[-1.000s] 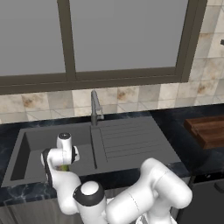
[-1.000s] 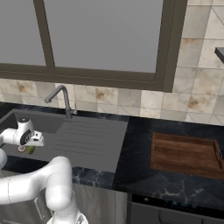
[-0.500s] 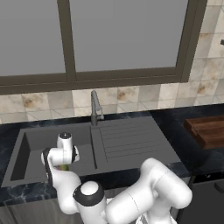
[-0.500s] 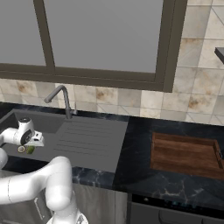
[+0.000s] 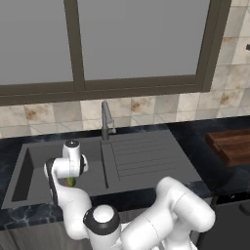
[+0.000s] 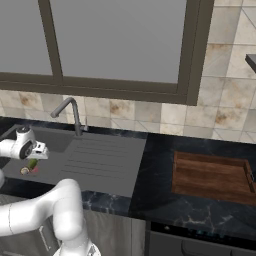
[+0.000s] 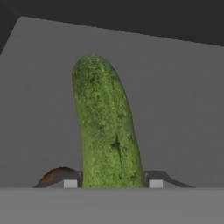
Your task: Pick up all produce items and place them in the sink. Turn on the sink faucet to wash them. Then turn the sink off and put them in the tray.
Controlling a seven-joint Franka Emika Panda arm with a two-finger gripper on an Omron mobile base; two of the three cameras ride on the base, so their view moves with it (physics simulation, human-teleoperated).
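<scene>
Gripping the green cucumber (image 7: 107, 127) between both fingertips (image 7: 70, 181), gripper (image 7: 110, 183) lowered inside the dark grey sink (image 5: 29, 171). Cucumber held lengthwise above basin floor. Small tan-brown round item (image 6: 24, 171) on basin floor nearby. Faucet (image 5: 105, 119) behind basin; wooden tray (image 6: 212, 177) on counter, well apart.

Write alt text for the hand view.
A green cucumber stands between the two fingertips of the gripper, closed on it, over the dark grey sink floor. A small brown round item peeks out beside it.
</scene>
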